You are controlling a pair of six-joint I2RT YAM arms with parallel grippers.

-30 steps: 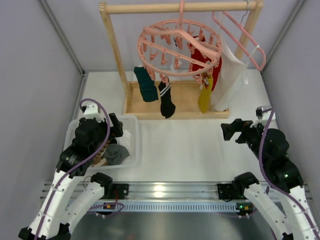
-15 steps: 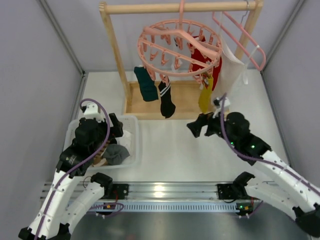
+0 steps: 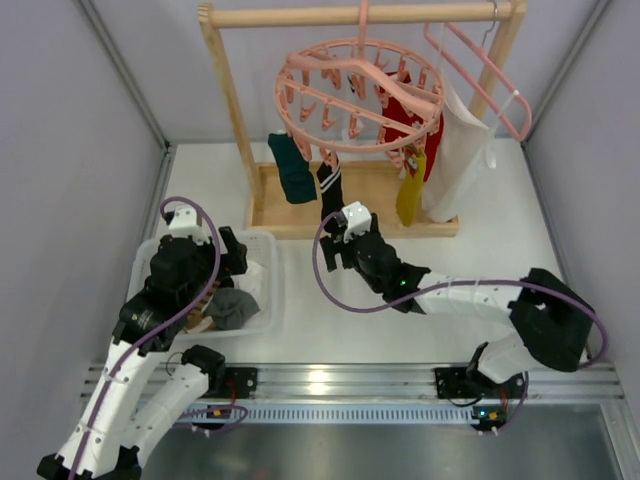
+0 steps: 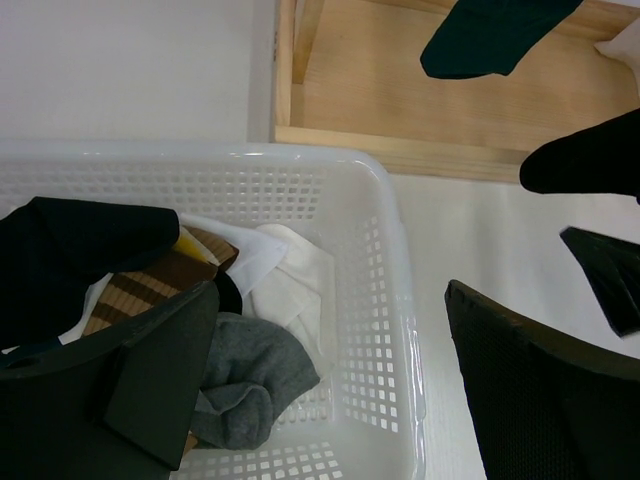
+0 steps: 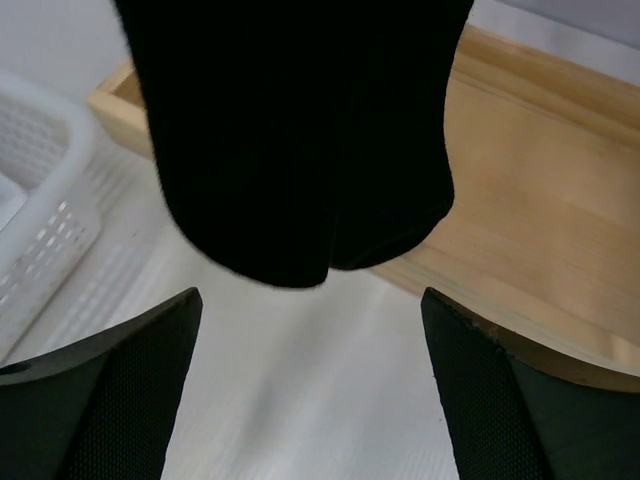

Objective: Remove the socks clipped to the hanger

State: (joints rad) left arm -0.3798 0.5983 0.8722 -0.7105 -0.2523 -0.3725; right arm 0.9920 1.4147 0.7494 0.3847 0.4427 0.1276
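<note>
The round pink hanger (image 3: 360,95) hangs from the wooden rack. A dark teal sock (image 3: 292,168), a black sock with white stripes (image 3: 329,183), red socks (image 3: 408,118) and a mustard yellow sock (image 3: 410,197) are clipped to it. My right gripper (image 3: 333,245) is open, just below and in front of the black sock's toe. In the right wrist view the black sock (image 5: 300,130) hangs above the gap between the open fingers (image 5: 110,400), not touching them. My left gripper (image 3: 205,275) is open and empty over the white basket (image 3: 272,300).
The basket (image 4: 395,330) holds a grey sock (image 4: 250,385), white cloth and brown striped fabric. The rack's wooden base (image 5: 540,200) lies behind the black sock. A white cloth bag (image 3: 462,155) and a plain pink triangular hanger (image 3: 490,80) hang at the right.
My right arm has swung from the table's right side leftwards and forwards, up to the black sock. The left arm and the socks have not moved.
</note>
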